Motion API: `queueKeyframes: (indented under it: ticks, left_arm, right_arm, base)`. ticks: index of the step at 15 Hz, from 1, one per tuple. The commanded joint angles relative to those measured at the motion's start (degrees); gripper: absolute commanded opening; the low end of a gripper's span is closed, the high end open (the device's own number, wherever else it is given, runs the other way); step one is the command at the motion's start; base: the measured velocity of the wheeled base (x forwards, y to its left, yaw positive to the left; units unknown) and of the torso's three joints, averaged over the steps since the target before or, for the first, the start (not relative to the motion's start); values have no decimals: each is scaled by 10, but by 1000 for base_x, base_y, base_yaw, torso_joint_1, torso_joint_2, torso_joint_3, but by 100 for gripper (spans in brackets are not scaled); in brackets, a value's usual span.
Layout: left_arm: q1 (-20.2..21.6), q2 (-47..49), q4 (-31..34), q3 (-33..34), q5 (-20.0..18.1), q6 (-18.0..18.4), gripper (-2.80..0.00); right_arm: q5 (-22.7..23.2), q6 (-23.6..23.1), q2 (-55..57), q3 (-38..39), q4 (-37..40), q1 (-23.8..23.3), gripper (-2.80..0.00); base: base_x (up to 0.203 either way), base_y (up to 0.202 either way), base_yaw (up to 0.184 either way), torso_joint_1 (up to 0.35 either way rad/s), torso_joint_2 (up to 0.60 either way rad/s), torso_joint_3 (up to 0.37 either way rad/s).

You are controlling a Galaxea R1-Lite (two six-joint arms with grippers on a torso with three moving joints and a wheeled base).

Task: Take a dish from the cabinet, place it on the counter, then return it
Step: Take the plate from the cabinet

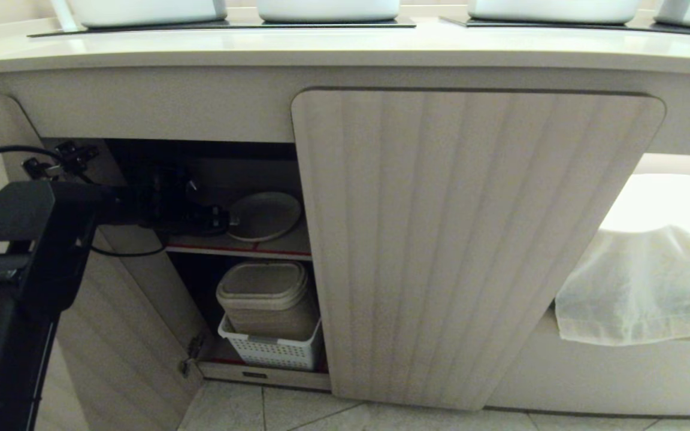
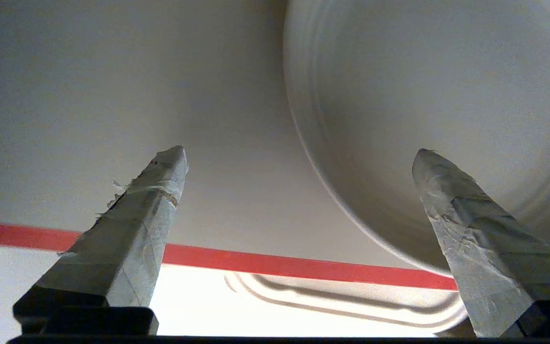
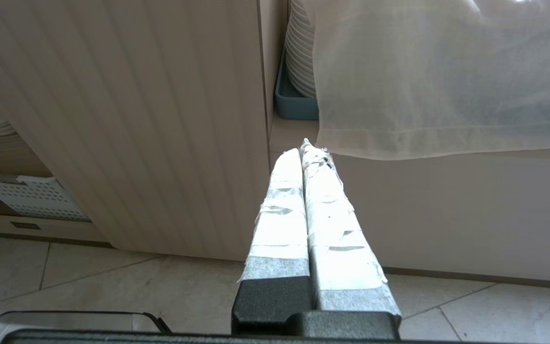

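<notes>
**Left gripper spread wide at the dish on the cabinet shelf**

The counter (image 1: pixel 345 51) runs across the top of the head view, cream-white with a rounded front edge, black inset panels and white containers (image 1: pixel 327 9) along its back. Below it the cabinet (image 1: pixel 465 239) shows one fluted beige door closed in the middle and the leftmost door (image 1: pixel 123 353) swung open over a pale tiled floor (image 1: pixel 297 413). Inside, the dish (image 1: pixel 264 215) lies flat on the red-edged shelf (image 1: pixel 243 246); under it a stack of beige tubs (image 1: pixel 267 299) sits in a white perforated basket (image 1: pixel 270 347). A white gauzy cloth (image 1: pixel 638 287) hangs at the right.

The left gripper (image 1: pixel 213 218) reaches into the opening just beside the dish's rim. Only the left wrist view shows its state: the taped fingers (image 2: pixel 146 210) stand far apart, released, holding nothing, with the dish (image 2: pixel 428 114) beyond one fingertip.

The right wrist view alone shows the right gripper (image 3: pixel 308 153), clenched on nothing and low near the floor, and a stack of plates (image 3: pixel 299 52) in a blue tray (image 3: pixel 294 102) behind the cloth.
</notes>
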Motion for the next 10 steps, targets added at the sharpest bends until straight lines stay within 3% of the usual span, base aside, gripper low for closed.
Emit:
queueKeyframes:
  ticks: [1, 10]
  left_arm:
    - [1, 3, -2, 0, 0, 10, 0]
    - [-5, 1, 20, 0, -7, 10, 0]
  right_arm:
    - [0, 0, 1, 0, 0, 0, -280]
    - [0, 0, 1, 0, 0, 0, -280]
  base:
    - [0, 0, 0, 0, 0, 0]
    - [0, 0, 0, 0, 0, 0]
